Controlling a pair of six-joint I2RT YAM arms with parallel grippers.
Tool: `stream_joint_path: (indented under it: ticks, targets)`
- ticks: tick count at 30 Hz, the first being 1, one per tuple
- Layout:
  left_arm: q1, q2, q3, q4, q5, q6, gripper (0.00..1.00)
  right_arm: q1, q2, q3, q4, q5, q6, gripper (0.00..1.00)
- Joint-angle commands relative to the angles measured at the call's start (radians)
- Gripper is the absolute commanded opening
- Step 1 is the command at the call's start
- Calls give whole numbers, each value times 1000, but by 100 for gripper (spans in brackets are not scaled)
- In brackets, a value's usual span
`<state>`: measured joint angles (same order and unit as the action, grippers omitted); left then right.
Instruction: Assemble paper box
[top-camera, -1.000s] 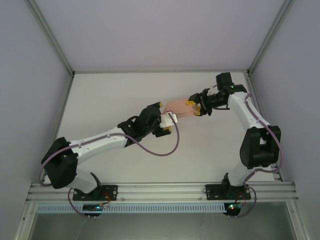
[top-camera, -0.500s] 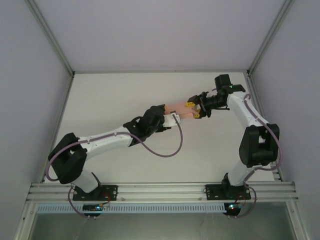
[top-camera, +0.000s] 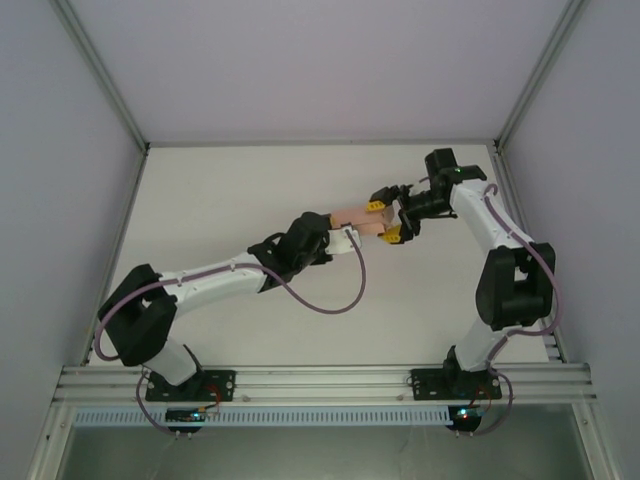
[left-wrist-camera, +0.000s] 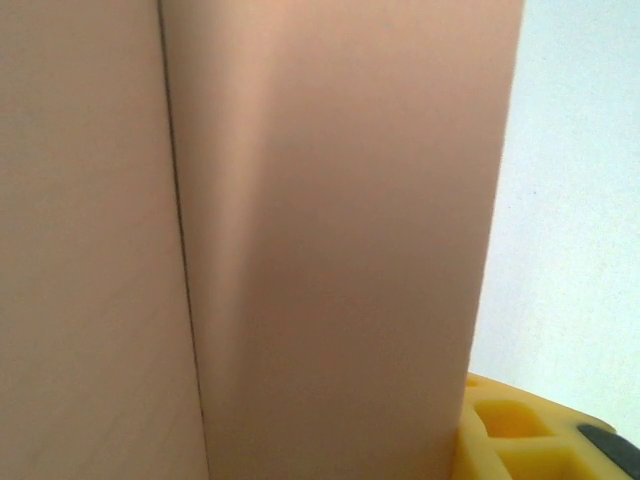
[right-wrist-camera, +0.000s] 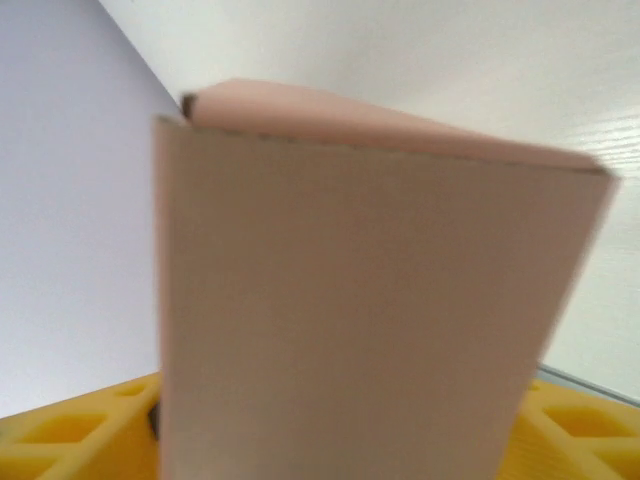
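The right tool (top-camera: 383, 221) is opening its yellow fingers around the paper box (top-camera: 358, 218); the left tool (top-camera: 344, 238) is at its other end, closed or not I cannot tell

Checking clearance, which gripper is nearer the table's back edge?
Right. The right gripper, on the paper box, sits closer to the back edge; the left gripper sits farther from it.
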<state>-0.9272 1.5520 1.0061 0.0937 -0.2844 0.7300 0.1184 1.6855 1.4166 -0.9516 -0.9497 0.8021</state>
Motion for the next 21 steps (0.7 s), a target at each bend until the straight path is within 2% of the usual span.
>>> stream_joint_path:
  ticks: [1,2,6,9,11,14,17,21]
  targets:
    - [23,-63,69,-124,73,-68,34,-37,-69,14,35,92,-3,92]
    - [35,-73,86,-192,117,-95,32,-50,-93,2,76,142,3,98]
    - [100,-79,180,-478,273,-177,35,-66,-192,-51,273,319,-29,99]
    - [138,-65,232,-661,313,-182,38,-71,-238,-44,291,465,-161,99]
    - [151,-48,248,-754,311,-176,38,-69,-261,-36,287,615,-282,99]
    - [172,-9,287,-868,339,-166,39,-30,-303,-68,325,779,-479,99]
    - [191,48,345,-998,444,-136,40,9,-355,-137,390,846,-583,99]
    - [198,114,395,-1033,451,-136,39,6,-392,-207,450,743,-625,99]
